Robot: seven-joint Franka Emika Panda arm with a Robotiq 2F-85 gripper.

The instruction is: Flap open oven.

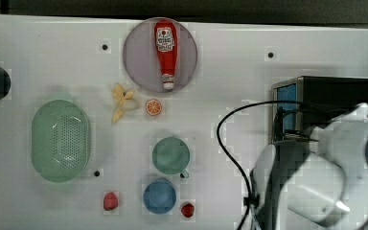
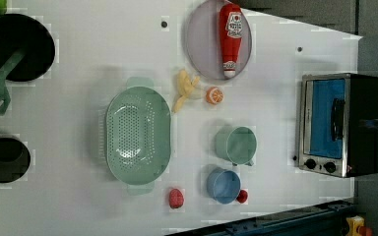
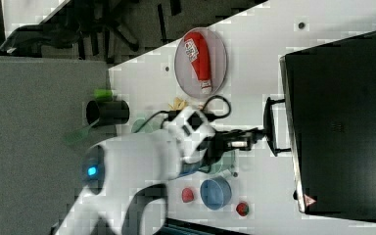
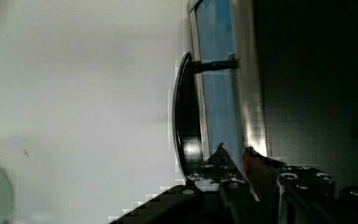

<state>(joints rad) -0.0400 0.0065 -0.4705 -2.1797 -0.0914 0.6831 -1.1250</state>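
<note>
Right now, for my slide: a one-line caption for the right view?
Gripper reaches the bar handle of the closed toaster oven.

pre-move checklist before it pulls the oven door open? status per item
1. Oven door shut, ready to be opened: ok, blue glass sits flush in the silver frame in the left view.
2. Gripper lined up with the handle: ok, its tip reaches the bar in the right view.
3. Handle actually gripped: cannot tell; in the wrist view the fingertips sit by the door edge and contact is not clear.
4. Room for the door to drop: ok, the table in front of it is bare; the green cup stands well off.
5. Black cable clear of the handle: cannot tell, it loops close by.
</note>
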